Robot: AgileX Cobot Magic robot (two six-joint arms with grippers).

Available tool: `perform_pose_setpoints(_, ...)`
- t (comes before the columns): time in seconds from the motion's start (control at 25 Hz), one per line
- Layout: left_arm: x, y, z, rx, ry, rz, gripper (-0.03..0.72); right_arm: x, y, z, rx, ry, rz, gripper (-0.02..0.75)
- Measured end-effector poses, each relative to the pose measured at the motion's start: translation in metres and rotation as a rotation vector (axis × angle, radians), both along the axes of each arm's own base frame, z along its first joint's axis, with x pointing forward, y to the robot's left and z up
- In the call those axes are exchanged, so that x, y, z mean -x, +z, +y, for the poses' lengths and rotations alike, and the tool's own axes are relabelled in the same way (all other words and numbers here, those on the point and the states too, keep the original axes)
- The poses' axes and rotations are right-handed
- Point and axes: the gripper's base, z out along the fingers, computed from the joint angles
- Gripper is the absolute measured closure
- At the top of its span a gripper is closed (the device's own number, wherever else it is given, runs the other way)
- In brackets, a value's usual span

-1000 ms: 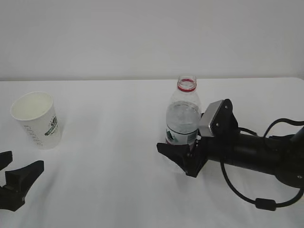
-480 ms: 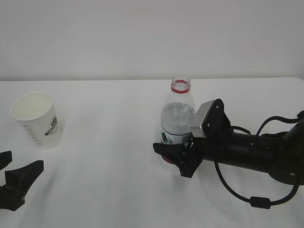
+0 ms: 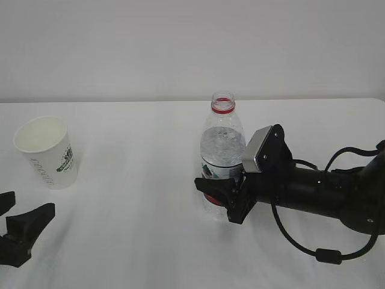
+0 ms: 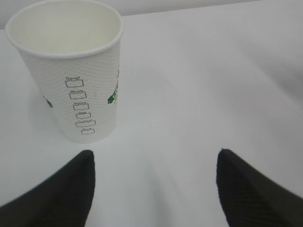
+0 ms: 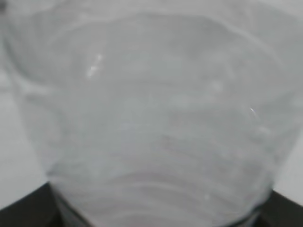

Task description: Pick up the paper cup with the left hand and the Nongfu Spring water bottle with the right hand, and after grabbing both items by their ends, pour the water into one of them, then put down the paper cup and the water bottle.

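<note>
The clear ribbed plastic bottle [image 3: 222,159], capless with a red neck ring, stands upright mid-table with the right gripper [image 3: 221,198] around its lower body, though whether the jaws already clamp it I cannot tell. The small white paper cup [image 3: 47,152] stands untouched at far left, just beyond the left gripper [image 4: 154,184], whose jaws are spread apart. With no cap, a low squeeze could tip the bottle or push water out.

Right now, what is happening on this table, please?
The right gripper has its jaws around the lower part of the Nongfu Spring water bottle, which stands upright and capless on the white table; a firm grip is not certain. The left gripper is open, low over the table, just short of the paper cup, which stands empty and untouched.
</note>
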Motion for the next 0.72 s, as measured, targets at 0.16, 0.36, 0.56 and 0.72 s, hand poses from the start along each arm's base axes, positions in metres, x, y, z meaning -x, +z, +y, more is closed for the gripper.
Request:
perform_pose_setpoints(0.16,0.0,0.0,0.0,0.0,0.0,0.0,0.108,0.0,0.0005,0.0003,-0.007,0.002,-0.003,0.257)
perform_pose_setpoints(0.36,0.0,0.0,0.0,0.0,0.0,0.0,0.109,0.0002,0.0001,0.0005,-0.014,0.003,-0.005,0.259)
perform_pose_setpoints(0.56,0.0,0.0,0.0,0.0,0.0,0.0,0.108,-0.0001,0.0002,0.0003,-0.027,-0.007,0.014,0.26)
perform_pose_setpoints(0.72,0.0,0.0,0.0,0.0,0.0,0.0,0.109,-0.0012,0.0096,0.0,-0.019,-0.012,-0.005,0.26)
